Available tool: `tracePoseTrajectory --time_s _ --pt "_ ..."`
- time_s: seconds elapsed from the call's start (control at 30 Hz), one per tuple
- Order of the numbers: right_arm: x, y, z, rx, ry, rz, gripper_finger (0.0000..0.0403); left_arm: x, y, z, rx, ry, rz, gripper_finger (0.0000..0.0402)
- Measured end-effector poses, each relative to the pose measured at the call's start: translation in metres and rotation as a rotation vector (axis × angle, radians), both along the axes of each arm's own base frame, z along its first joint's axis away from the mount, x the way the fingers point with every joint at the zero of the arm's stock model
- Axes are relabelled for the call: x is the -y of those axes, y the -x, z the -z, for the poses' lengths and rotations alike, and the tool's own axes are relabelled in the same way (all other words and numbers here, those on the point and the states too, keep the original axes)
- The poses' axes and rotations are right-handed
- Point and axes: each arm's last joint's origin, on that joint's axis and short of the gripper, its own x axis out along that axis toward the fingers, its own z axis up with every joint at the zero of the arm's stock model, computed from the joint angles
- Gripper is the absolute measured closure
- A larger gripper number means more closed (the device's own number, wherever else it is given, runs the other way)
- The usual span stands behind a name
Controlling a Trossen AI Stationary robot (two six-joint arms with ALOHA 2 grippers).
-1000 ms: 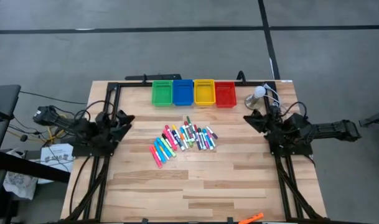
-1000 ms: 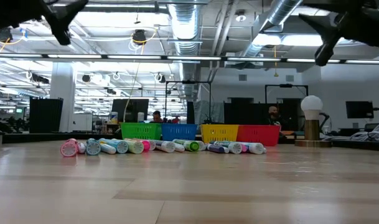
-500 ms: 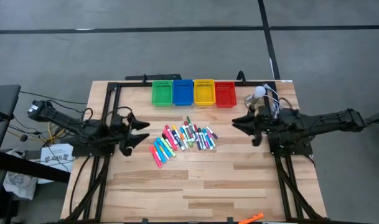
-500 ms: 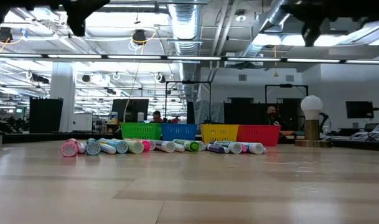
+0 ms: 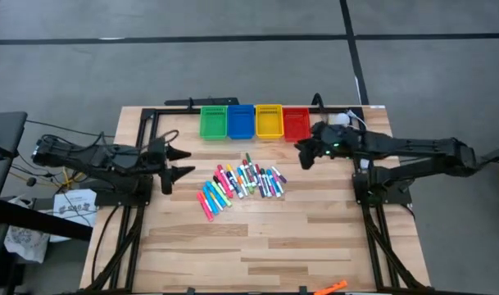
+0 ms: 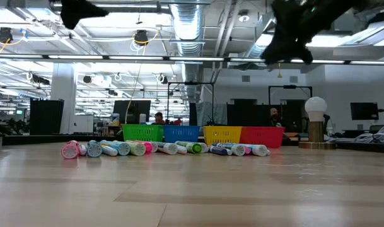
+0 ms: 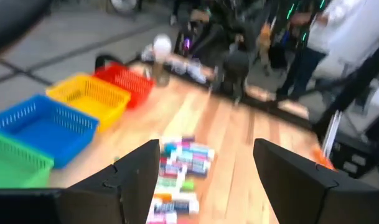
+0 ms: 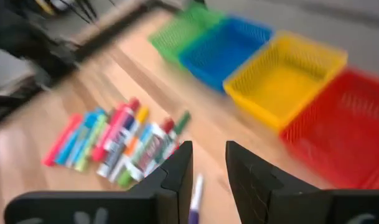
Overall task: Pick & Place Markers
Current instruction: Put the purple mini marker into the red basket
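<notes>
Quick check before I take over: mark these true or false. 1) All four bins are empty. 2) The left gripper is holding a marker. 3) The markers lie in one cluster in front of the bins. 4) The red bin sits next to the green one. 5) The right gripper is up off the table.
1) True: no marker shows in the green bin, blue bin, yellow bin or red bin.
2) False: the left gripper is open and empty.
3) True: the markers lie clustered there.
4) False: blue and yellow sit between them.
5) True: the right gripper hangs above the table.

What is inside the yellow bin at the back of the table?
The yellow bin shows only its own mesh floor; no markers lie in it. They are still piled on the table, in front of the bins.
</notes>
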Motion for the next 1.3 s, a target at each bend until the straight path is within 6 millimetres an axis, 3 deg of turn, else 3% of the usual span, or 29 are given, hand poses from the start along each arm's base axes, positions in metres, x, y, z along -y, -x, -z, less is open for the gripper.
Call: tracePoseTrajectory --time_s 0.27,0.6,0.9,1.17,1.3 --pt "-0.013 -0.034 0.041 -0.186 -0.041 -0.059 0.0316 0.006 -0.011 0.003 -0.018 0.043 0.105 0.0142" --pt "-0.025 -0.053 0.077 -0.378 0.012 -0.263 0.0316 0.008 -0.018 0.001 0.004 -0.033 0.12 0.0142" --pt "-0.029 -0.073 0.102 -0.387 0.003 -0.377 0.0316 -0.004 -0.014 -0.002 -0.04 -0.329 -0.063 0.0142" --pt "-0.031 -0.081 0.125 -0.443 -0.022 -0.374 0.0316 -0.011 -0.013 -0.003 -0.055 -0.364 -0.136 0.0142" --pt "-0.03 -0.081 0.127 -0.443 -0.033 -0.336 0.0316 -0.011 -0.012 -0.004 -0.056 -0.378 -0.133 0.0142"
